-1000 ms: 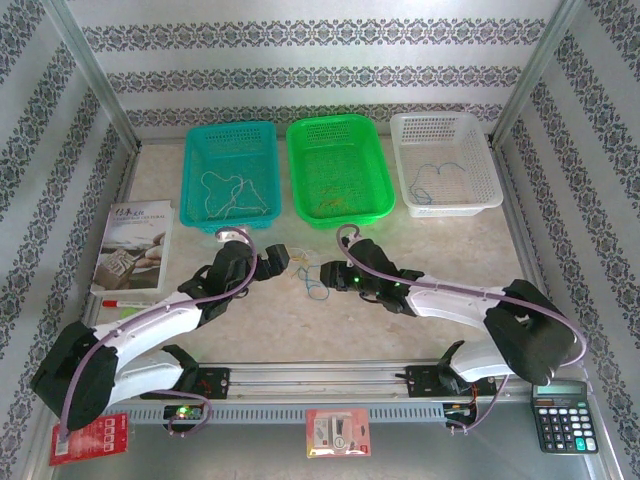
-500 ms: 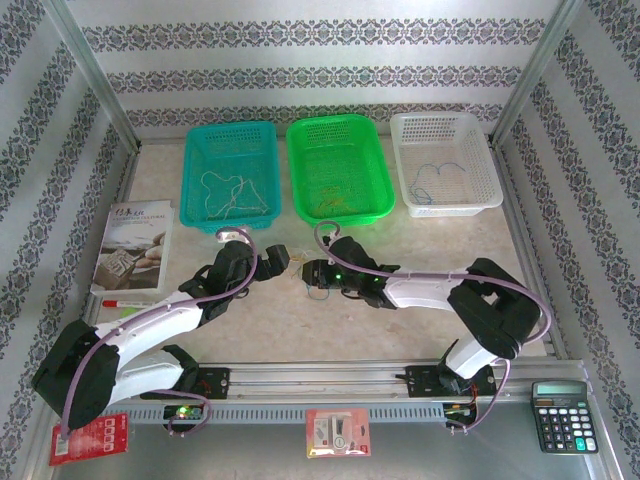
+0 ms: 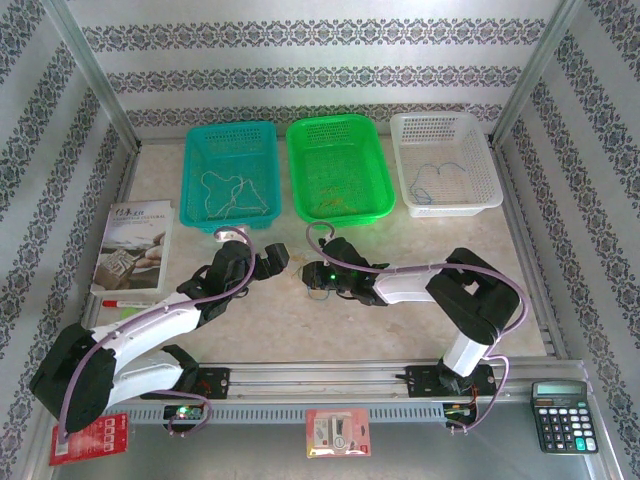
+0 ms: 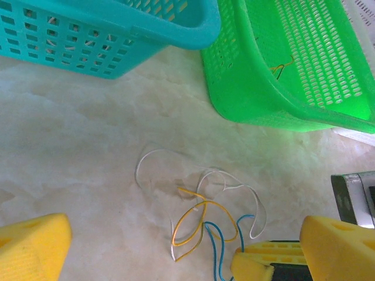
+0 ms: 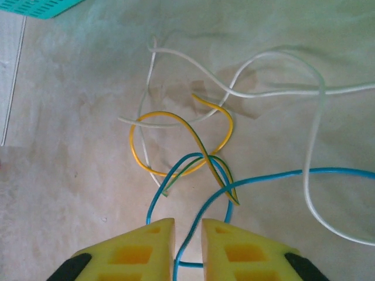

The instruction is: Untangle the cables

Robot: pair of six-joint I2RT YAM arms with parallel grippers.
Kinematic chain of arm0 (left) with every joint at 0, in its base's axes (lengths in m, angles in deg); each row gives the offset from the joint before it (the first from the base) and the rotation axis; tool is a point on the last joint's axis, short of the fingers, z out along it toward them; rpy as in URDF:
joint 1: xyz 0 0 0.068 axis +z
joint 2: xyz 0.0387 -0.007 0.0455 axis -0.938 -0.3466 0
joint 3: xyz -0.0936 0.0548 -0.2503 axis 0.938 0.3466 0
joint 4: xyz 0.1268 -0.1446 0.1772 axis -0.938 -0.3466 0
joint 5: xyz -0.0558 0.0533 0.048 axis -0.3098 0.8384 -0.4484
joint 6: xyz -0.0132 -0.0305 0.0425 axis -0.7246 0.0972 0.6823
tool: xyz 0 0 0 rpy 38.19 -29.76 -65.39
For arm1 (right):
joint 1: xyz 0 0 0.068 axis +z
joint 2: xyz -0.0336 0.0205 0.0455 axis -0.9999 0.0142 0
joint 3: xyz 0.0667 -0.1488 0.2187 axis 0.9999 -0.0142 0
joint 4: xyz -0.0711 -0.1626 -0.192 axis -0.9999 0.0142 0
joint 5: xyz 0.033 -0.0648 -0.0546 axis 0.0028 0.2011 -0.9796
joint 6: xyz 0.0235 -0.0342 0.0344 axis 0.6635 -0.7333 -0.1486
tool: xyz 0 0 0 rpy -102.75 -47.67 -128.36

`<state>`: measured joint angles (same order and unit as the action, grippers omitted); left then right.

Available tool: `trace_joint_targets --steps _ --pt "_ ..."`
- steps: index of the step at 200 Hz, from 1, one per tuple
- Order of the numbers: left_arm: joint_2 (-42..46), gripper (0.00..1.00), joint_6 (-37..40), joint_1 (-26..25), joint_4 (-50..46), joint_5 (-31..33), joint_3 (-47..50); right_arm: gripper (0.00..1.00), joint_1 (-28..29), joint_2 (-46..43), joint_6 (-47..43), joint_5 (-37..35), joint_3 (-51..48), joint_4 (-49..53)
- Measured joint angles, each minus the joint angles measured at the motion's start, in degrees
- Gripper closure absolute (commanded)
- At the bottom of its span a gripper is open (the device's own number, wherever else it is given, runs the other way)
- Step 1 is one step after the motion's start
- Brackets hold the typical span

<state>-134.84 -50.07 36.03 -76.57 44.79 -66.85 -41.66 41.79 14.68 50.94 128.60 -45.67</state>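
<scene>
Right jaws barely apart around blue cable (image 5: 281, 174)

Top view: bright, even, diffuse light; back wall (image 3: 320, 55) slightly washed out; only soft short shadows seen under arms (image 3: 170, 320) on bench (image 3: 300, 320). Left wrist view: green tint thrown on bench by green basket (image 4: 263, 88); fingers (image 4: 32, 249) of left end effector (image 4: 184, 234) softly blurred. Right wrist view: cables (image 5: 170, 113) sharp, faint shadows beneath.

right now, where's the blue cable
The blue cable lies in front of the green basket, tangled with the yellow cable and white cable; in the right wrist view it runs between the right claw's fingertips.
</scene>
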Motion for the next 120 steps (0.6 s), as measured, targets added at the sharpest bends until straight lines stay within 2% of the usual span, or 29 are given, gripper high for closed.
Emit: trace_joint_targets --steps 18,63,120 --pt "0.04 0.0 0.0 0.0 0.04 0.0 0.04 1.0 0.0 -0.04 0.39 0.42 0.0 -0.66" --pt "0.04 0.0 -0.15 0.0 0.26 -0.59 0.33 1.0 0.0 -4.26 0.74 1.42 -0.92 -0.5" --pt "-3.74 0.02 -0.17 0.0 3.26 -5.64 0.33 1.0 -0.07 -11.02 0.81 2.03 -3.17 -0.66"
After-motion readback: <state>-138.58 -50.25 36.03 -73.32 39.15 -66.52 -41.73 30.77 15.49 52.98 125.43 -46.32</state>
